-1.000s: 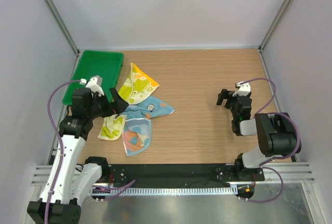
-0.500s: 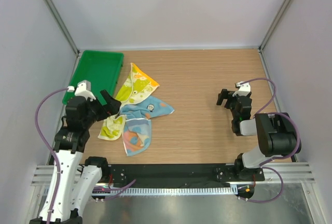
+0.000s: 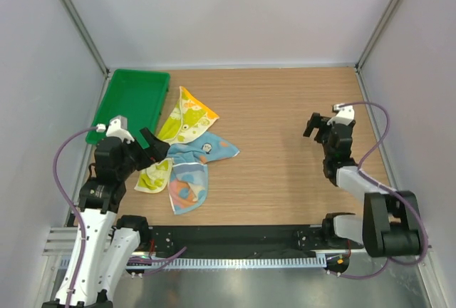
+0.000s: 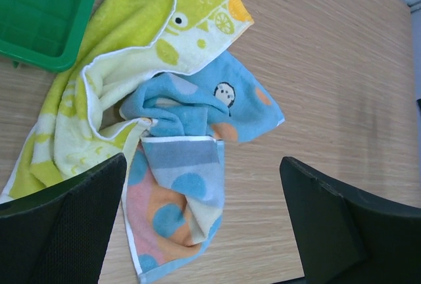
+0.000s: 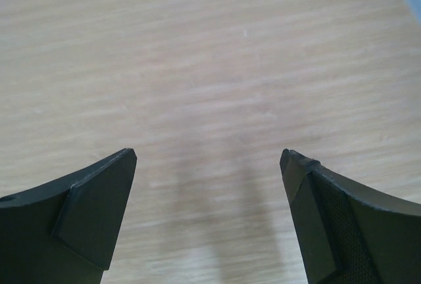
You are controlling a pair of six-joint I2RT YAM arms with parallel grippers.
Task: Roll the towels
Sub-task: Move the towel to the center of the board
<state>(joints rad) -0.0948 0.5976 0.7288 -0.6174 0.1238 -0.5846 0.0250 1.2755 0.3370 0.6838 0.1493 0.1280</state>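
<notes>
Now left gripper (image 3: 154,146) hovers released by the towels (image 3: 187,150), right gripper (image 3: 315,125) gaping over table (image 3: 271,108).

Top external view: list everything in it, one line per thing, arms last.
yellow-green towel: one, yellow-green with orange and white, crumpled left of centre, beside the tray
light blue towel: one, light blue with orange and pink patches, crumpled, overlapping the yellow-green one
tray: one, green, far-left corner
table: one, wood-brown, under everything
left arm: one, black and white, left edge, jaws open by the towels
right arm: one, black and white, right side, jaws open over bare wood
</notes>
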